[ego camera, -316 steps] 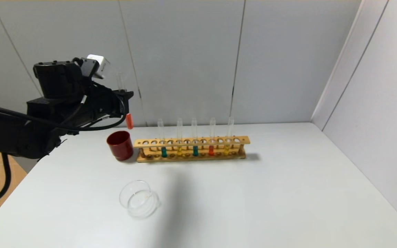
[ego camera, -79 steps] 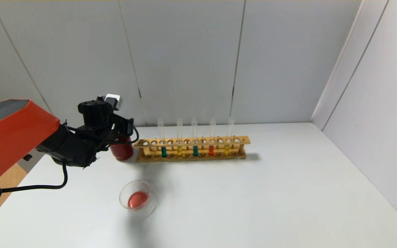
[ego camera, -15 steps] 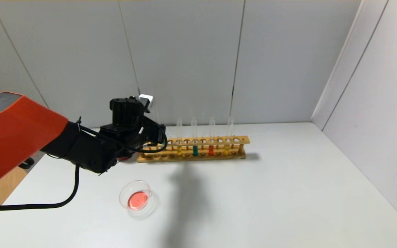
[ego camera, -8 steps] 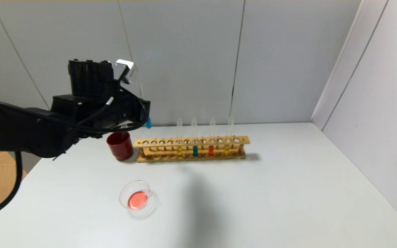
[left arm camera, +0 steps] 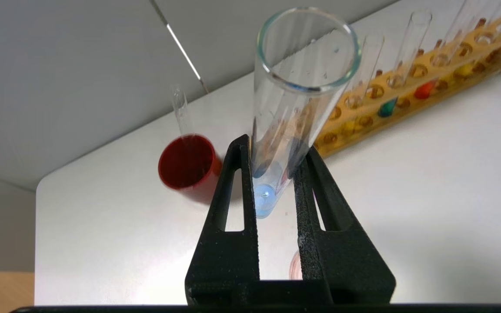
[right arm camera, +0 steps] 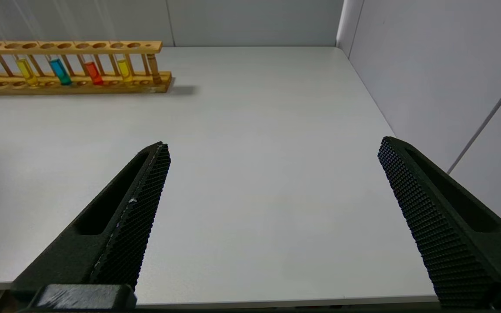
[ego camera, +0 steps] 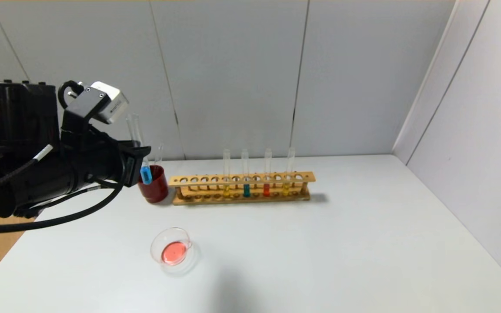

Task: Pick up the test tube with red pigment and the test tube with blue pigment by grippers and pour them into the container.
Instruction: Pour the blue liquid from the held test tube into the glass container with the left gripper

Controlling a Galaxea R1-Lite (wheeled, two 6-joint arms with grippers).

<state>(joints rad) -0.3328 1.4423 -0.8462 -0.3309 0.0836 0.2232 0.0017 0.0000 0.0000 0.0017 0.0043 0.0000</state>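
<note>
Up in the air on the left side, the left gripper (ego camera: 139, 167) holds the test tube with blue pigment (ego camera: 145, 174), with its two black fingers (left arm camera: 233, 208) squeezed tight on the glass. The tube stands almost straight up, with its open mouth on top and a little blue liquid at the bottom. It hangs just in front of the dark red cup (ego camera: 154, 186), which sits on the white table (ego camera: 320, 243) at the left end of the wooden rack (ego camera: 242, 188). A clear empty tube (ego camera: 159, 153) sticks up out of the cup. The rack holds four tubes: yellow, teal-blue, red and yellow. The container (ego camera: 175, 251) sits on the table nearer to the robot, well apart from the held tube. It has a small pool of pink-red liquid in it. The right gripper (right arm camera: 272, 204) is up above the near right side of the table. Its fingers are spread wide and hold nothing.
</note>
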